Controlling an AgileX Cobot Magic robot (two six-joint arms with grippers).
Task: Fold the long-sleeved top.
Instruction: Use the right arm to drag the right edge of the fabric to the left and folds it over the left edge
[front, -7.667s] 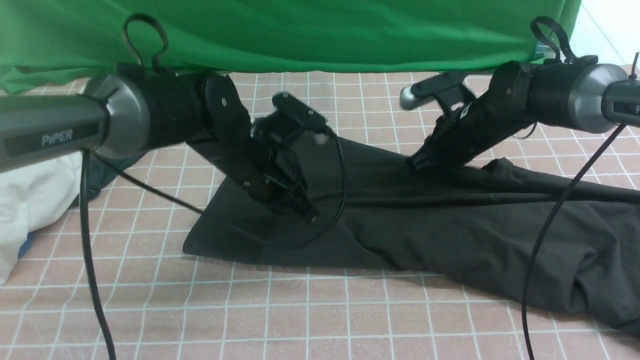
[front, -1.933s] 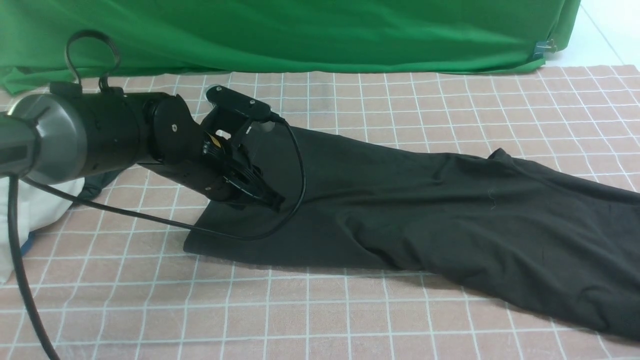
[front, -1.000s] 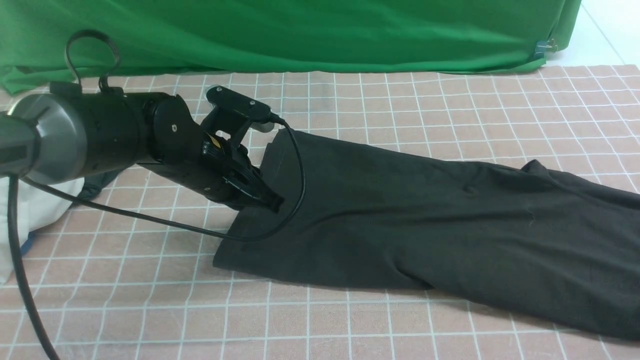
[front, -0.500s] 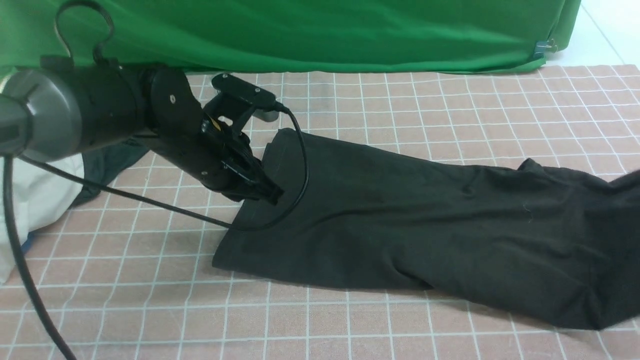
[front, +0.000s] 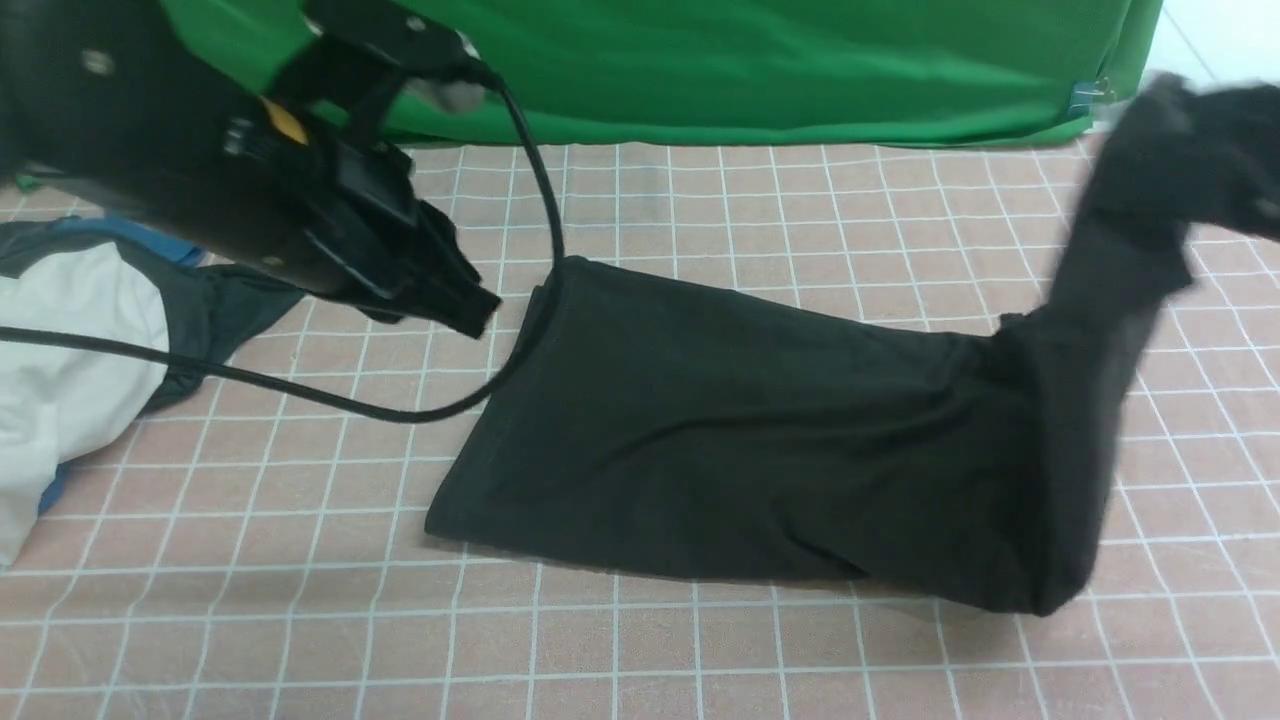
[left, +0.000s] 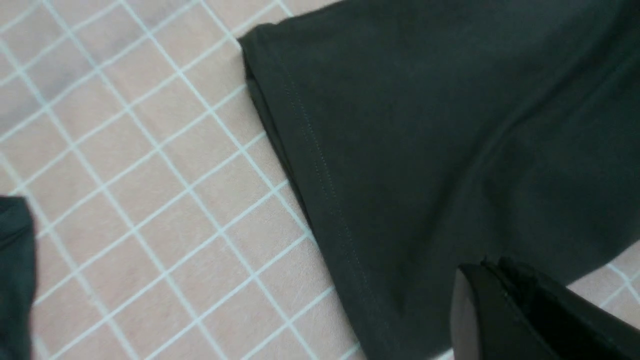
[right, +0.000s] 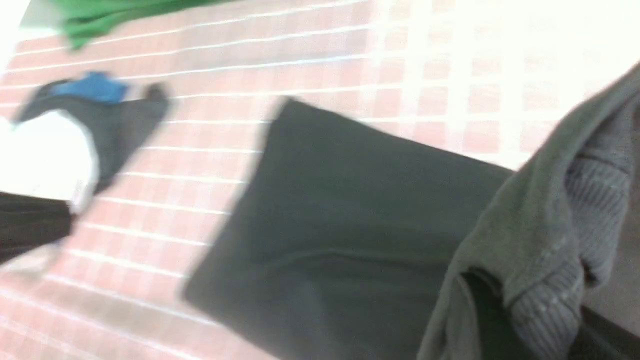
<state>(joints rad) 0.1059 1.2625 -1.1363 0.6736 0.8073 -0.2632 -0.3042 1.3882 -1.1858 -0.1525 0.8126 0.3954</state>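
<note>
The long-sleeved top (front: 720, 430), black and soft, lies across the pink checked cloth, its hemmed end (left: 320, 165) flat and nearest my left arm. Its right end (front: 1150, 170) is lifted high and blurred, hanging down in a steep fold. My right gripper (right: 492, 300) is shut on that end, with a ribbed cuff (right: 575, 250) draped over its jaws. My left gripper (front: 478, 312) hangs above the table just left of the top, clear of it. In the left wrist view the left gripper (left: 487, 267) has its fingers pressed together with nothing between them.
A white garment (front: 70, 380) and a smaller dark cloth with blue trim (front: 235, 305) lie at the far left. The left arm's black cable (front: 350, 405) sags above the table and the top's edge. A green backdrop (front: 750, 70) hangs along the back.
My left arm has risen and drawn back to the left, off the top. The top's right end has been pulled from the table high into the air at the right.
</note>
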